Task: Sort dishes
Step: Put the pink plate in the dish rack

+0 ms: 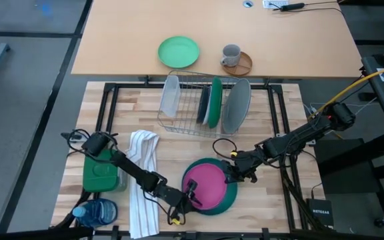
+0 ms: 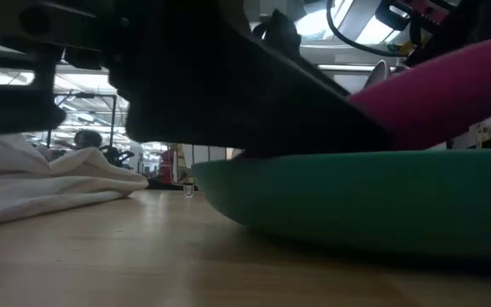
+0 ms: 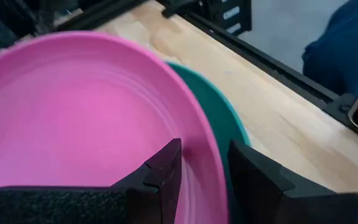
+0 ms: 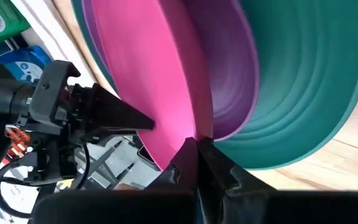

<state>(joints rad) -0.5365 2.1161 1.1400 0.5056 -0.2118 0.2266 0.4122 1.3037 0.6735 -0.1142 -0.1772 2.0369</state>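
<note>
A purple-pink plate (image 1: 209, 183) lies in a teal-green plate (image 1: 228, 200) near the table's front edge. The teal-green plate (image 2: 356, 196) rests on the wood. The pink plate (image 2: 450, 94) is tilted, its right side raised. My left gripper (image 1: 193, 192) is part open around its left rim and my right gripper (image 1: 234, 175) is shut on its right rim. Dark, green and light grey plates stand on edge in the wire rack (image 1: 202, 103). My left gripper (image 3: 205, 152) is part open around the pink plate's left rim (image 3: 211, 168), one finger (image 3: 163, 174) on the inside and one (image 3: 253, 180) on the outside. It comes slanting down from the table's left. My right gripper (image 4: 197, 146) pinches the pink plate's right rim (image 4: 194, 127) between its two fingers, coming from the table's right. That side of the plate is lifted off the teal-green plate (image 4: 303, 81), so the pink plate is tilted.
A white towel (image 1: 144, 180), a green box (image 1: 100, 173) and a blue bottle (image 1: 95, 213) lie at the front left. A pale mint plate (image 1: 178, 52) and a grey mug (image 1: 231, 55) stand on the far table. Bare wood lies right of the rack.
</note>
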